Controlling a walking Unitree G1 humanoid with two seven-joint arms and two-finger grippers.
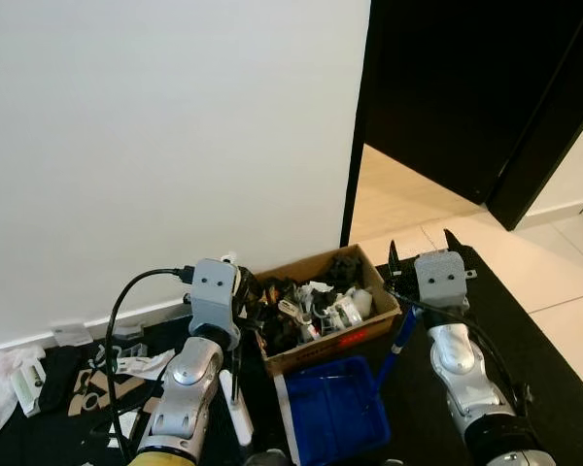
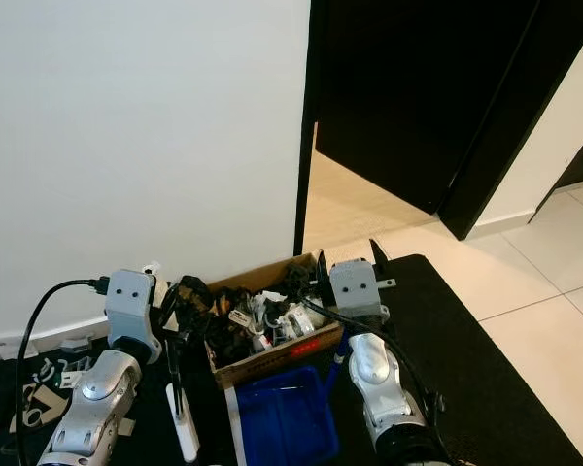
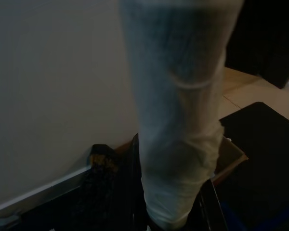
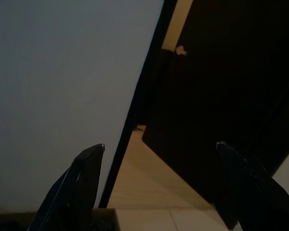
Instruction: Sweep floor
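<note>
My left gripper point(image 1: 239, 283) is raised in front of the white wall and shut on a white handle point(image 3: 176, 144), which looms large and blurred in the left wrist view. The lower white end of that handle point(image 1: 240, 416) hangs down beside my left forearm. A blue dustpan point(image 1: 335, 410) lies on the black mat just in front of a cardboard box, and its blue handle point(image 1: 400, 338) rises beside my right wrist. My right gripper point(image 1: 423, 250) points up toward the doorway, open, with nothing between its fingers point(image 4: 84, 173).
A cardboard box point(image 1: 377, 322) packed with cables and small parts stands against the wall by the door frame. Scraps of paper and plastic litter point(image 1: 39, 374) lie on the black mat point(image 1: 544, 379) at the left. A dark open door point(image 1: 466, 97) and tiled floor point(image 1: 554, 282) lie at the right.
</note>
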